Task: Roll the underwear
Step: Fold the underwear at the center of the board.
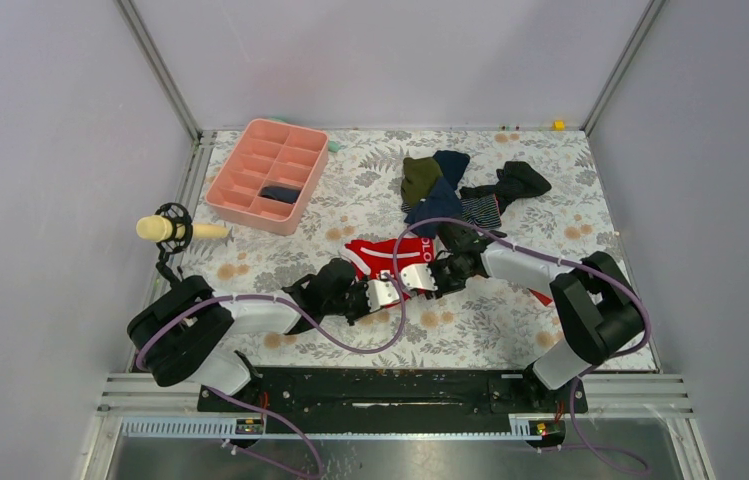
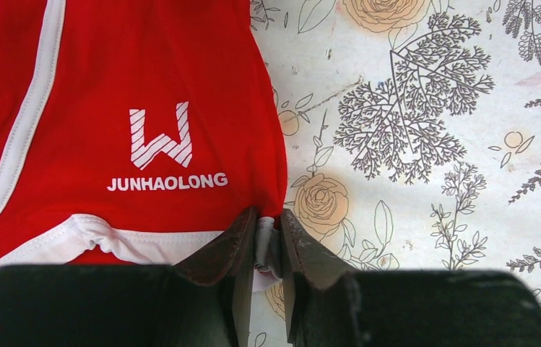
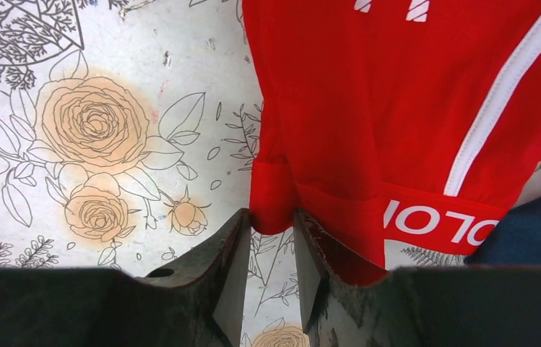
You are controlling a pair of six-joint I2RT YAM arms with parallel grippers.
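Bright red cloth briefs w/ white edge trim lie spread near the middle of the floral-print tablecloth, a touch toward 6 o'clock. Both arms lean in over the briefs' 6 o'clock edge, grippers side by side.

Left gripper: jaws nearly together, not yet clamped, around a white-trimmed corner of the briefs. A white W logo over "JUNHAOLONG" sits at approx 11 o'clock from the tips in its wrist view.

Right gripper: jaws partly apart. A folded red hem corner fills the gap at the tips; can't tell if it's pinched or only touching.

Pink plastic compartment tray sits at 10 o'clock, w/ a dark item in one near compartment. A heap of navy, olive & black garments is at 1 o'clock, close to the briefs' far edge.
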